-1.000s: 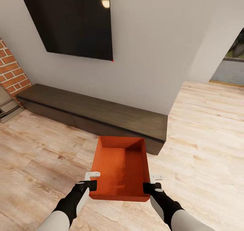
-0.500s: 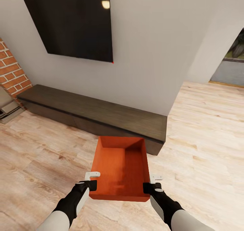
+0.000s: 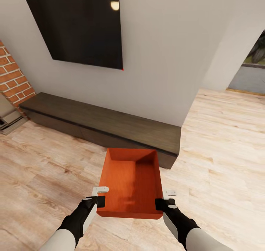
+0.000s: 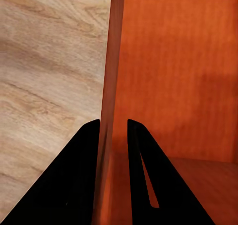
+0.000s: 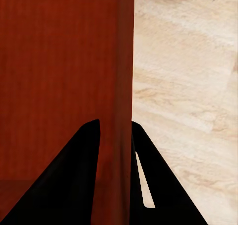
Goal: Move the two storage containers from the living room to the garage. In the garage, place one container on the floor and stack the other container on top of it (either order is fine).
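One orange-red storage container [image 3: 130,182] hangs empty in front of me, held level above the living room's wood-plank floor. My left gripper [image 3: 100,200] is shut on its left wall near the close corner. That thin wall [image 4: 110,86] runs between the two black fingers [image 4: 74,180] in the left wrist view. My right gripper [image 3: 161,203] is shut on the opposite wall [image 5: 125,76], which sits clamped between its dark fingers [image 5: 82,175]. The container's bottom [image 4: 178,71] is bare.
A low dark TV bench [image 3: 103,124] stands just beyond the container against the cream wall, under a black TV [image 3: 79,28]. A brick column [image 3: 13,74] is at the left. Open plank floor [image 3: 224,133] stretches right toward a glass doorway [image 3: 250,72].
The whole head view has shifted slightly, the TV and bench sliding a little down and right in the picture. The container stays fixed between both grippers.
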Available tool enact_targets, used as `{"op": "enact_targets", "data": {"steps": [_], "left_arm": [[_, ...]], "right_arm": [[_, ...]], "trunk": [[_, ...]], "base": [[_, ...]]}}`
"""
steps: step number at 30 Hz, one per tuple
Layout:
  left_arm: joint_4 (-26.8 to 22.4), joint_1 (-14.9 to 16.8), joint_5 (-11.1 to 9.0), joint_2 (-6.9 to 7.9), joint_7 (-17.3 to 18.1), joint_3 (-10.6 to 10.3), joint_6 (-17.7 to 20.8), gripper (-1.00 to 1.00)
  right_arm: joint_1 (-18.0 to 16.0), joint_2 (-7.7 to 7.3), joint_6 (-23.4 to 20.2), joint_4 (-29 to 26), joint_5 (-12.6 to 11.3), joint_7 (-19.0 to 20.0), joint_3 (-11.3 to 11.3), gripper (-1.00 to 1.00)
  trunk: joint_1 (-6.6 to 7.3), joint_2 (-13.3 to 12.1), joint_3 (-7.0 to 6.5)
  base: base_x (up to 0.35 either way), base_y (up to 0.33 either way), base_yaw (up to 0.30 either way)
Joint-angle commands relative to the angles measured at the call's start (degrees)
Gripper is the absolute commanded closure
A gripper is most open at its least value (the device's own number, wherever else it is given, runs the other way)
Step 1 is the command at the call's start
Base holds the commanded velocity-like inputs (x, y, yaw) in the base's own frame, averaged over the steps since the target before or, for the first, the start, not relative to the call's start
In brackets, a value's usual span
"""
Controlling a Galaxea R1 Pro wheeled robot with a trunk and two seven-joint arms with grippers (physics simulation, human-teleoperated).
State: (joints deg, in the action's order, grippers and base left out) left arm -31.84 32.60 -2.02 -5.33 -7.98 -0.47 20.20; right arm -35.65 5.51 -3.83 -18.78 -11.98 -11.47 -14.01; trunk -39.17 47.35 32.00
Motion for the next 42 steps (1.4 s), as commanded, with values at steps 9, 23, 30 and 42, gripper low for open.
{"op": "enact_targets", "data": {"steps": [9,23,30,42], "left_arm": [[-0.13,0.01,0.97,0.05,-1.51,0.55,0.54,1.00],[-0.15,0.01,0.97,0.05,-1.51,0.55,0.54,1.00],[-0.14,0.01,0.97,0.05,-1.51,0.55,0.54,1.00],[-0.15,0.01,0.97,0.05,-1.51,0.55,0.54,1.00]], "right_arm": [[-0.03,-0.14,-0.30,-0.29,0.82,-0.66,0.55,1.00],[-0.03,-0.12,-0.30,-0.29,0.84,-0.63,0.52,1.00],[-0.03,-0.14,-0.30,-0.29,0.82,-0.57,0.55,1.00],[-0.03,-0.23,-0.30,-0.29,0.83,-0.65,0.57,1.00]], "trunk": [[1.98,-3.58,-1.57],[5.05,-9.20,-4.09],[6.59,-12.01,-5.34],[9.22,-16.82,-7.50]], "base": [[0.000,0.000,0.000],[0.000,0.000,0.000],[0.000,0.000,0.000],[0.000,0.000,0.000]]}}
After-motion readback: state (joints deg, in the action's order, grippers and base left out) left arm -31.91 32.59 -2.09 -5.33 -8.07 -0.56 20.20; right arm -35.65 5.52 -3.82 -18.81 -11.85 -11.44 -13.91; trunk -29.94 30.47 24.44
